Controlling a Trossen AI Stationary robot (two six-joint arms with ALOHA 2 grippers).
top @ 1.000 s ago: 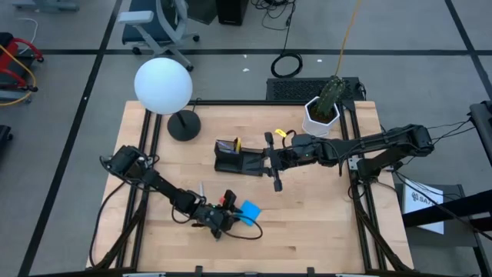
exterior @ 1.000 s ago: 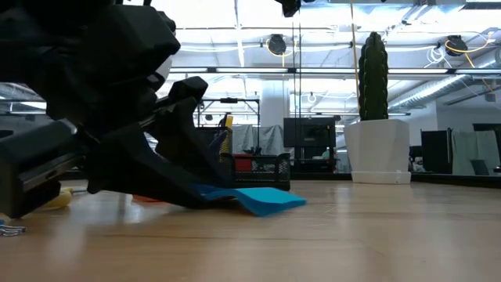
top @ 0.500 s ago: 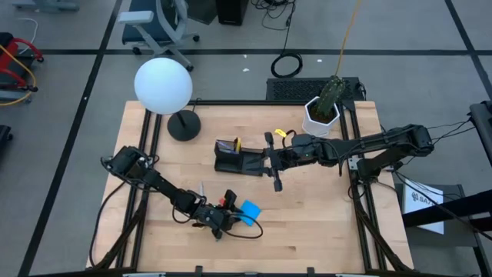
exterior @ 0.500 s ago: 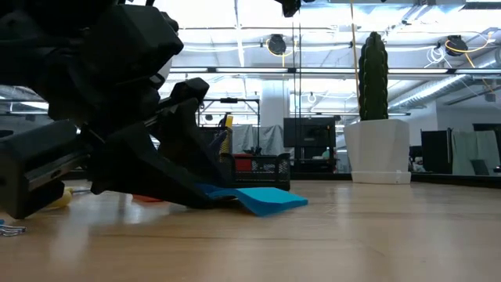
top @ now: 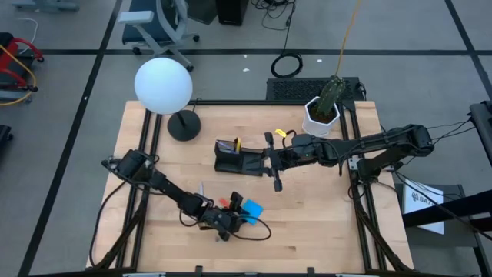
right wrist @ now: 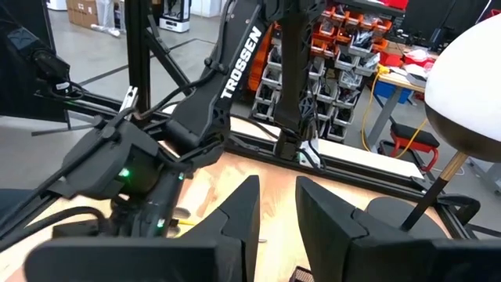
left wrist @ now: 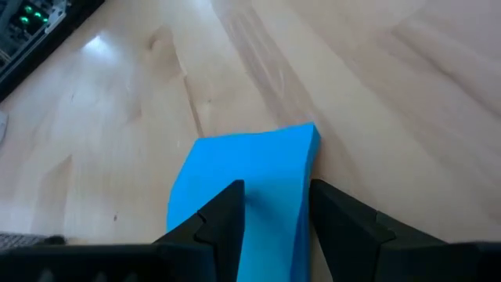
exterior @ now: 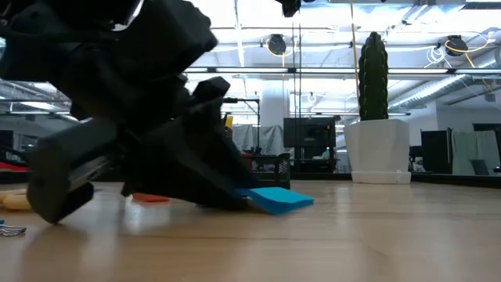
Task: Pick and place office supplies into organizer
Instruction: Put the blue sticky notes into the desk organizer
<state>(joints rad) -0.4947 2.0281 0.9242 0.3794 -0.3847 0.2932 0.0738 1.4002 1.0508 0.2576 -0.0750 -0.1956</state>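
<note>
Since the earlier frames the left gripper (top: 233,218) has slid a little farther toward the table's right and front, and the blue square pad (top: 250,208) has gone with it. From above, that gripper lies low at the front middle of the table (top: 323,215), its fingertips at the pad's near edge; a tiny red eraser-like piece (top: 223,203) sits just beside the wrist. The organizer (top: 234,158) stands well apart, toward the back, so the pad must travel away from the front edge to reach it. The right gripper (top: 270,163) waits right at the organizer's right end, far nearer the organizer than the left arm is.

At table height, the left gripper (exterior: 239,196) presses down to the wood, and the pad (exterior: 280,199) sticks out past the fingertips with its free edge tilted slightly up.

Looking past the left wrist, the left finger lies over the top face of the pad (left wrist: 250,172) and the right one just past its right edge, with a narrow gap between them. They hold nothing between them; only the left one is over the pad, which stretches straight ahead of them. To my eye, a grip calls for one finger to get under an edge.

Through the right wrist camera, the right fingers (right wrist: 239,210) stand parted by a narrow gap, with nothing between them.
</note>
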